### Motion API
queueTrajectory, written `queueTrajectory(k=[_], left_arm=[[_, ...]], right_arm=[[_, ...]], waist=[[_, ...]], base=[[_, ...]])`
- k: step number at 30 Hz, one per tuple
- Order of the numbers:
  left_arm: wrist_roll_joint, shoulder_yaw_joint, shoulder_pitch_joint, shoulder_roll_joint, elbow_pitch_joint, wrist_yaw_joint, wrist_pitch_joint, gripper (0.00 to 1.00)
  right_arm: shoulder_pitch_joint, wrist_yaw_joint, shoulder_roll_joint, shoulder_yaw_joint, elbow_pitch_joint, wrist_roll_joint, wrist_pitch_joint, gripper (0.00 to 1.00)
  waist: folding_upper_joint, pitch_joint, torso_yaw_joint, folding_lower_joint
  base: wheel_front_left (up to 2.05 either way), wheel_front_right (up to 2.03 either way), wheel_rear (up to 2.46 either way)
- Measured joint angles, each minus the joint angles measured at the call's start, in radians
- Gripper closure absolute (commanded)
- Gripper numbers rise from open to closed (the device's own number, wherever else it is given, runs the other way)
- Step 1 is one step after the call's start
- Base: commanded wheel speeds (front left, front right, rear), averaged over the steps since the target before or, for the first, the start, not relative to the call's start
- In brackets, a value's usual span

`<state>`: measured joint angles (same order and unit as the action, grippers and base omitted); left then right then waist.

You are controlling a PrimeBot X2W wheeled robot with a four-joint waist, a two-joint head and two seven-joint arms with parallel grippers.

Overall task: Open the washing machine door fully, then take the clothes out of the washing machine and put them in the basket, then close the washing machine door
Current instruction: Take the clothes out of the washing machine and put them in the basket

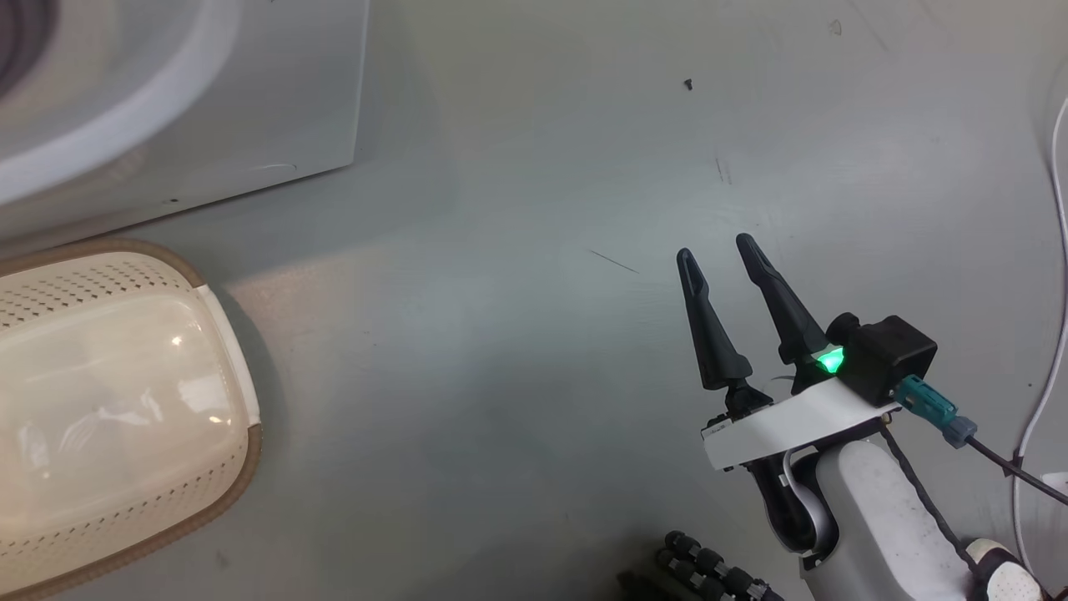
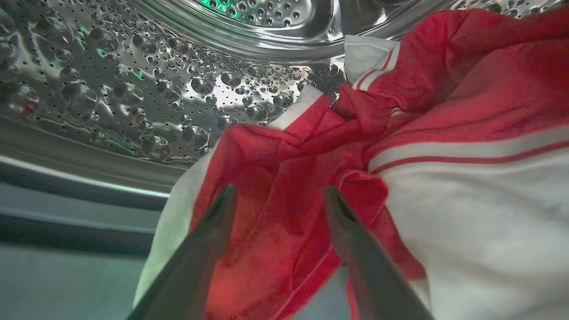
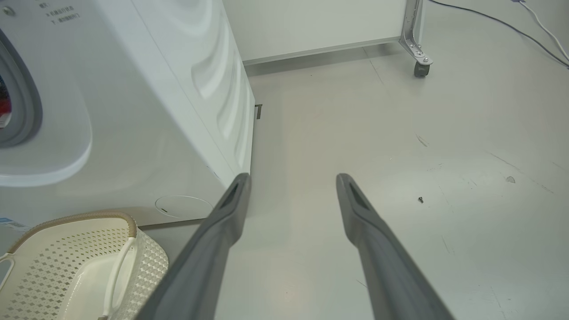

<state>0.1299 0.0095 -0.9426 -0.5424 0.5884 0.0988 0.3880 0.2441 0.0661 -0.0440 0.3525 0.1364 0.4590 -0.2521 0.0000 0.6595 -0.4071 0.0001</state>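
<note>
We see the clothes [image 2: 400, 146] lying inside the drum [image 2: 146, 89] of the machine [image 3: 133, 115]. They are a crumpled red heap with white panels and thin red-and-white stripes, bunched against the perforated steel wall. The left end effector [image 2: 280, 190] is in the drum with them. Its jaws are spread wide and hold nothing, and its two dark fingers [image 2: 195, 249] straddle a red fold at the near edge of the heap. We cannot tell whether the tips touch the cloth.

In the right wrist view the grey gasket [image 3: 26, 102] rings the machine's mouth, and a sliver of red shows inside it at the frame's left edge. The basket [image 1: 83, 288] stands on the floor [image 1: 501, 376] just in front of the machine's lower front, cream and perforated with a brown rim.

The right end effector [image 1: 715, 247] hangs over bare floor to the right, well apart from basket and machine. Its fingers are also spread wide with nothing between them, and a green light glows at its base. A white cable [image 1: 1055, 209] runs along the floor at the far right. Beyond the machine's side, a caster [image 3: 420, 69] sits under a metal leg.
</note>
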Motion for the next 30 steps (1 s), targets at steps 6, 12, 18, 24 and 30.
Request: queueTrajectory(k=[6,12,18,24,30], left_arm=[[-0.007,0.003,-0.033,-0.005,0.026,0.002,0.016,0.00],[-0.018,0.000,-0.048,-0.004,0.063,0.002,0.035,0.00],[-0.029,-0.011,-0.063,-0.004,0.081,0.002,0.042,0.00],[-0.032,-0.003,-0.078,0.002,0.102,0.002,0.043,0.13],[-0.024,0.011,-0.102,0.019,0.129,0.003,0.050,1.00]], right_arm=[[0.006,-0.007,0.000,0.000,-0.002,0.005,0.000,0.00],[0.016,-0.009,0.000,0.000,-0.003,0.010,0.000,0.00],[0.019,-0.016,0.001,0.002,-0.003,0.010,0.000,0.00],[0.024,-0.017,0.001,0.002,-0.003,0.010,0.000,0.00],[0.026,-0.017,0.001,0.000,-0.002,0.008,0.000,0.00]], waist=[[0.0000,0.021,-0.009,0.0000],[0.0000,0.030,-0.012,0.0000],[0.0000,0.034,-0.010,0.0000],[0.0000,0.036,-0.006,-0.0001],[0.0000,0.035,0.000,-0.0001]], base=[[0.00,0.00,0.00],[0.00,0.00,0.00],[0.00,0.00,0.00],[0.00,0.00,0.00],[0.00,0.00,0.00]])
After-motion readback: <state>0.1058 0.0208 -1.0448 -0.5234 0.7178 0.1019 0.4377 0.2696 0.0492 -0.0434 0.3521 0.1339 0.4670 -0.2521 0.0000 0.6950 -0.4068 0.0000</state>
